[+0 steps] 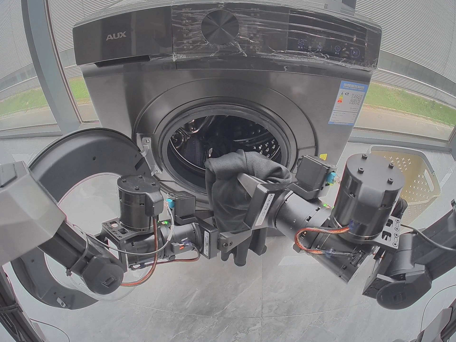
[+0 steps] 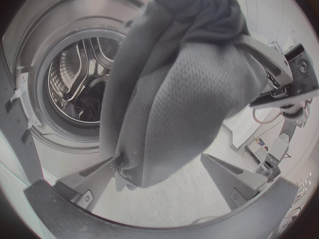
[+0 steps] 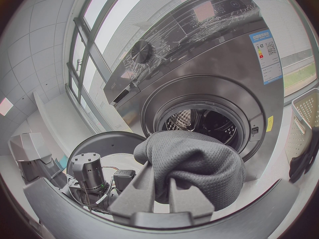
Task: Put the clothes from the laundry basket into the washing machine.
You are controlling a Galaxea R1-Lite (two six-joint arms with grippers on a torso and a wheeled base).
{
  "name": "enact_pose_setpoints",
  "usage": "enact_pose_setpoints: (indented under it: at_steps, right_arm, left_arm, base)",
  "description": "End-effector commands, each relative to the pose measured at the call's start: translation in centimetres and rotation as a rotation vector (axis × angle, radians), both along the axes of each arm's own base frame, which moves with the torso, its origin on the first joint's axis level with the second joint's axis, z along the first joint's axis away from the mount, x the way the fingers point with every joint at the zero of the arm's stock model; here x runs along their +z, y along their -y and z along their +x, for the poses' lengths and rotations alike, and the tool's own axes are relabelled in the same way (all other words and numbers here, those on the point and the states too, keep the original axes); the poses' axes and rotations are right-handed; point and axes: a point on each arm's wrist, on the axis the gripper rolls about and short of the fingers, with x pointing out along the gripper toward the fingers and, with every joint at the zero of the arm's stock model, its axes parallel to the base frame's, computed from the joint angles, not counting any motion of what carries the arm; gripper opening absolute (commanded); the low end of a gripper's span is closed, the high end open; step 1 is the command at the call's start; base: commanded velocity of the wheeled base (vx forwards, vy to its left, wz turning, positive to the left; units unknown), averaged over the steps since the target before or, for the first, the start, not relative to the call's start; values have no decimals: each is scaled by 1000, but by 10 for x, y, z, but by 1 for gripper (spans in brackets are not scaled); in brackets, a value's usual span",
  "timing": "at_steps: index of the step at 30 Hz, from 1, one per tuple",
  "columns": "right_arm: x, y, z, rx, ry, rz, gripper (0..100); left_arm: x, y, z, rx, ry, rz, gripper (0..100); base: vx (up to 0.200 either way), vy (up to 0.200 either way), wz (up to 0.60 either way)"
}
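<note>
1. Door (image 1: 80,157) of the washing machine (image 1: 304,105) is standing swung open at the left.
2. The left gripper (image 1: 247,250) is hanging low in front of the drum mouth (image 1: 223,138), its fingers spread wide and holding nothing. The hem of the dark mesh garment (image 1: 232,186) is brushing one finger, so the cloth could snag there when carried forward.
3. The right gripper (image 3: 162,180) is pinching the garment's bunched top just outside the drum mouth. The cloth is drooping below the rim, so a release made too short would likely drop it on the floor or drape it over the seal.
4. The laundry basket (image 1: 418,176) is standing at the right, with another dark piece (image 3: 304,160) hanging over its rim.
</note>
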Motion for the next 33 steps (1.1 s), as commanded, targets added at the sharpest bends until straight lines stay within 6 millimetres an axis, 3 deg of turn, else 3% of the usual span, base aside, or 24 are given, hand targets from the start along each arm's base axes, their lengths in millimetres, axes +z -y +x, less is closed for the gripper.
enact_pose_setpoints:
  at_steps: [1,10,17,18,22,27,33]
  right_arm:
    - [0,0,0,0,1,1,0]
    - [-1,1,3,-10,1,-1,0]
    - [-6,9,15,-40,-5,-22,0]
    - [-6,11,17,-40,-5,-22,100]
    - [-7,12,19,-46,-3,-19,100]
    - [-27,21,18,-32,-51,-77,100]
    - [-34,30,16,-31,-60,-88,100]
  left_arm:
    - [-2,2,5,15,17,-10,0]
    - [4,3,-2,9,41,-40,0]
    - [18,-7,-32,-24,64,-60,0]
    - [20,-10,-40,-34,72,-67,0]
    - [29,-13,-47,-36,104,-94,0]
    - [58,-15,-48,-28,175,-188,0]
    - [67,-14,-42,5,193,-218,0]
  base:
    - [0,0,0]
    - [0,0,0]
    - [0,0,0]
    - [0,0,0]
    - [0,0,0]
    - [0,0,0]
    - [0,0,0]
